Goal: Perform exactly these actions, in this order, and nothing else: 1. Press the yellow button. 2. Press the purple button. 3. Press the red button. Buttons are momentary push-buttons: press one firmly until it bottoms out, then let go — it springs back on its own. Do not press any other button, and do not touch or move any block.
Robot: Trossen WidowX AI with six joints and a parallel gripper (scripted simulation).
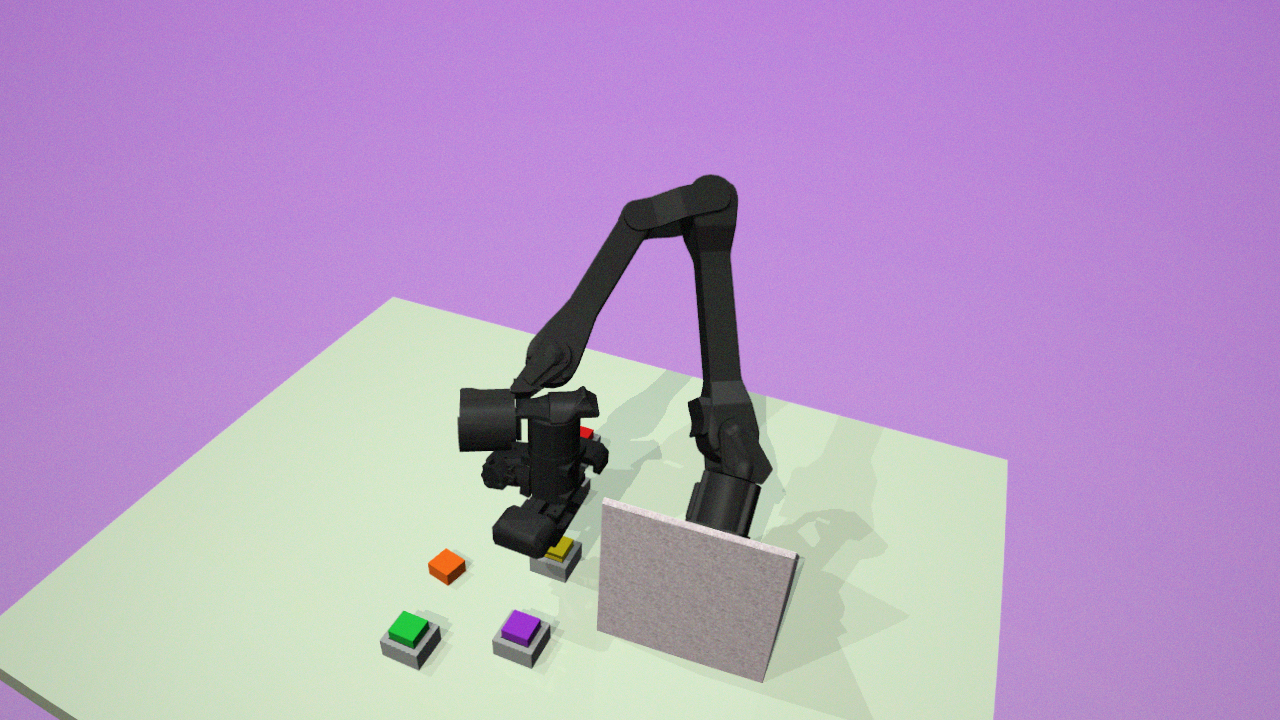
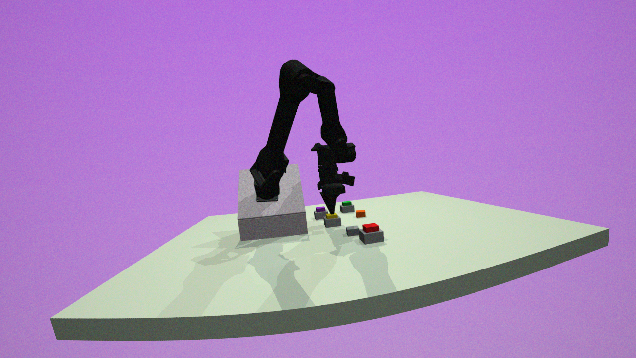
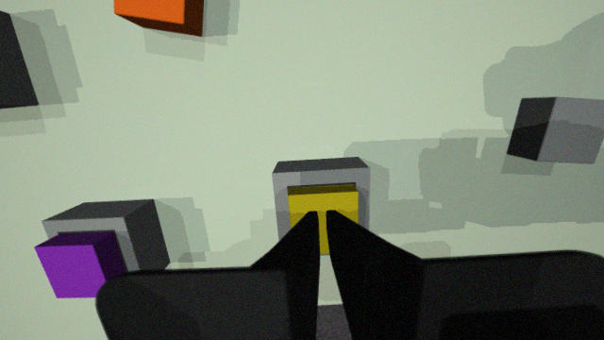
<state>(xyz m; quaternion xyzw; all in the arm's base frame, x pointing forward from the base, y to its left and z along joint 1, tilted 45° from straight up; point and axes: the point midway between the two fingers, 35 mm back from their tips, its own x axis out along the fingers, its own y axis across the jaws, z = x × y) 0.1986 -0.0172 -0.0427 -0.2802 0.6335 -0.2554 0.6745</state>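
Four buttons on grey bases and two loose blocks make up the full count across the views. From the top view, three buttons show clearly: the yellow button (image 1: 560,548), the purple button (image 1: 520,626) and the green button (image 1: 408,628); the red button (image 1: 586,433) shows only as a sliver behind the arm. One orange block (image 1: 446,565) lies left of the yellow button. The gripper (image 1: 543,531) points straight down over the yellow button, covering part of it.

From the exterior view, all four buttons are seen, the red button (image 2: 370,227) nearest the camera, with one grey block (image 2: 352,229) just beside it. The gripper (image 2: 331,210) tapers to a single point that meets the top of the yellow button (image 2: 331,216).

From the wrist view, the fingers stand nearly together, holding nothing, only a thin slit between them. Their tips lie on the yellow button (image 3: 323,203), near its middle. The purple button (image 3: 75,264) sits to the lower left, well apart.
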